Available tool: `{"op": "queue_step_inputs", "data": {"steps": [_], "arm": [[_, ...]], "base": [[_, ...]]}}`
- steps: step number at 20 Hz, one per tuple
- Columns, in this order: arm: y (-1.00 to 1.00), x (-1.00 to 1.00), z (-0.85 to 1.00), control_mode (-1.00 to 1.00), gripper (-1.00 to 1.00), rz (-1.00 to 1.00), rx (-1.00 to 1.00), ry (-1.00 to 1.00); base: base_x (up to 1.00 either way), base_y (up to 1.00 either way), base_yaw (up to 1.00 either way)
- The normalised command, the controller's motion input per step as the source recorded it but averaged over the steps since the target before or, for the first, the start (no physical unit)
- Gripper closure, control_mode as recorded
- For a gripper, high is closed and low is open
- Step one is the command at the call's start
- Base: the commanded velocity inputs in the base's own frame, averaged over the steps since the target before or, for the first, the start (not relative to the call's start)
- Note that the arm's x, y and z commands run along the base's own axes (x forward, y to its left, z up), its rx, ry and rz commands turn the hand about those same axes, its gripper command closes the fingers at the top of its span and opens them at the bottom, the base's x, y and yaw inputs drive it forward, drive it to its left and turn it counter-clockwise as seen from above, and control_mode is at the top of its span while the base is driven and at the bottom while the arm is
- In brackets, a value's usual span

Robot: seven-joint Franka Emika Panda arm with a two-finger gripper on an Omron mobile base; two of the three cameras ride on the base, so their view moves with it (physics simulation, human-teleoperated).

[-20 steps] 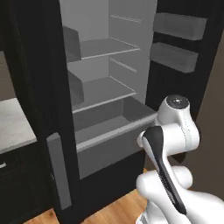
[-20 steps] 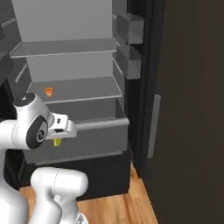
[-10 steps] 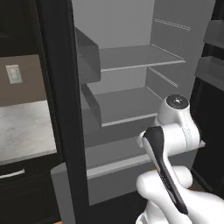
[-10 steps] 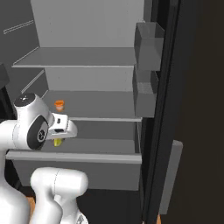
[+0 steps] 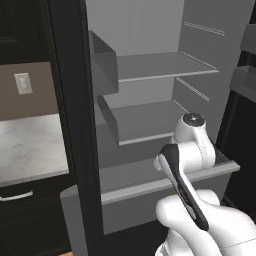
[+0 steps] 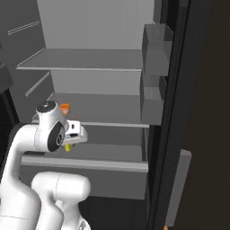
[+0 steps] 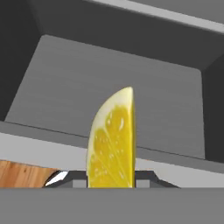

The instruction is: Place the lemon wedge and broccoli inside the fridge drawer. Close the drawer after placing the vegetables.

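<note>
The hand view shows the glossy, pulpy lemon wedge (image 7: 111, 142) clamped in the gripper (image 6: 68, 144) over the flat grey, open fridge drawer (image 7: 113, 92); the right base view adds an orange cup (image 6: 64, 107) on the shelf (image 6: 108, 112).

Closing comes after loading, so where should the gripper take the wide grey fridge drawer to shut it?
Judging by its plain, handle-less panel, press the flat front of the wide grey fridge drawer near mid-width, coming straight from the front; it stands pulled out, open-topped.

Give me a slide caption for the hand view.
Tool shut on the lemon wedge, above the open fridge drawer.
</note>
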Motion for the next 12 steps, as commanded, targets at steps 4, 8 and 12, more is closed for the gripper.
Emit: {"op": "queue_step_inputs", "data": {"steps": [4, 8, 12], "arm": [[0.0, 1.0, -0.68, -1.0, 1.0, 0.18, 0.0, 0.13], [0.0, 0.89, -0.2, -1.0, 1.0, 0.21, 0.0, 0.1], [0.0, 0.72, -0.5, -1.0, 1.0, 0.21, -0.01, 0.2]], "base": [[0.0, 0.0, 0.0], [0.0, 0.0, 0.0], [0.0, 0.0, 0.0]]}}
